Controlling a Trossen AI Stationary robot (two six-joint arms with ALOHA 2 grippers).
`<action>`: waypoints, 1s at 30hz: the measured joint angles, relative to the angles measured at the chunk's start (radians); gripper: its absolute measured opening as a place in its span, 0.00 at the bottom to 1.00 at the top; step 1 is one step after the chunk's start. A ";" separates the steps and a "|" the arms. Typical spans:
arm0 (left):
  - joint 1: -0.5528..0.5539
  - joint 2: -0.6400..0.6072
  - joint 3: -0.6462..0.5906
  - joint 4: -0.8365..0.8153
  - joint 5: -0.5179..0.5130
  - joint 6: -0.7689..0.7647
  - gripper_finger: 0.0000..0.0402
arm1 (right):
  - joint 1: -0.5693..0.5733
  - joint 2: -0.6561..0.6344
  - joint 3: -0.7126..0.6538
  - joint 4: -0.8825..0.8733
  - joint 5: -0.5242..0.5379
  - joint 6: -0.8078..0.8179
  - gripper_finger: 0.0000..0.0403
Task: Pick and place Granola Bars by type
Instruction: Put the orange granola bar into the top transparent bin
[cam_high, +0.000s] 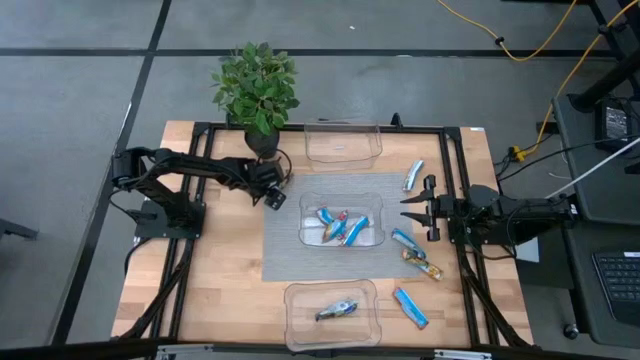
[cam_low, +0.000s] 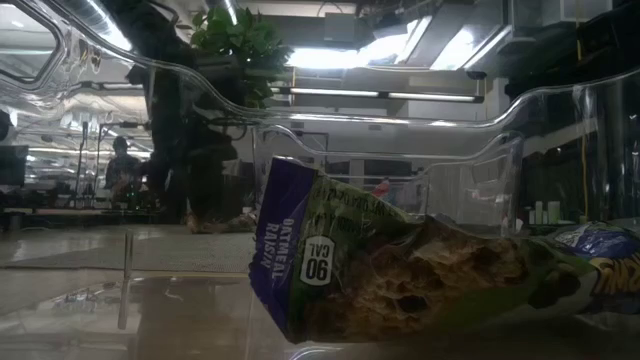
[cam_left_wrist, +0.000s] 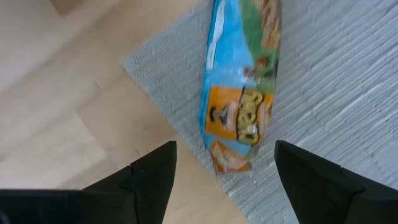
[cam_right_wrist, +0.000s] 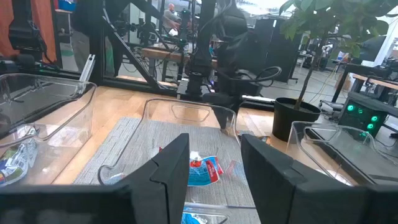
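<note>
Counter (cam_high: 220, 270): wood, grey mat (cam_high: 283, 255) at centre.
Room: grey floor, plant (cam_high: 257, 85) at far edge.
Left gripper (cam_high: 275, 196): fingers spread.
Right gripper (cam_high: 408, 208): fingers spread.

At least nine granola bars (cam_high: 340, 227), three clear bins (cam_high: 343, 143), two arms (cam_high: 190, 172), one potted plant (cam_high: 257, 88), one grey mat (cam_high: 280, 255)

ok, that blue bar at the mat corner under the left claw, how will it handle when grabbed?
Likely light and thin: the bar lies flat on the mat. Its glossy wrapper may slip in the open left claw. The crimped end probably flops, while the middle looks stiffer.
</note>
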 joint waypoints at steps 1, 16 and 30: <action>-0.001 0.000 -0.005 0.000 0.004 -0.002 0.65 | 0.000 0.000 0.000 0.000 0.000 -0.001 0.37; -0.002 0.000 -0.049 0.136 0.046 -0.028 0.31 | 0.000 0.000 0.000 0.000 0.000 -0.004 0.37; -0.003 -0.011 -0.043 0.130 0.082 -0.054 0.04 | 0.000 0.000 0.000 0.000 0.000 -0.003 0.37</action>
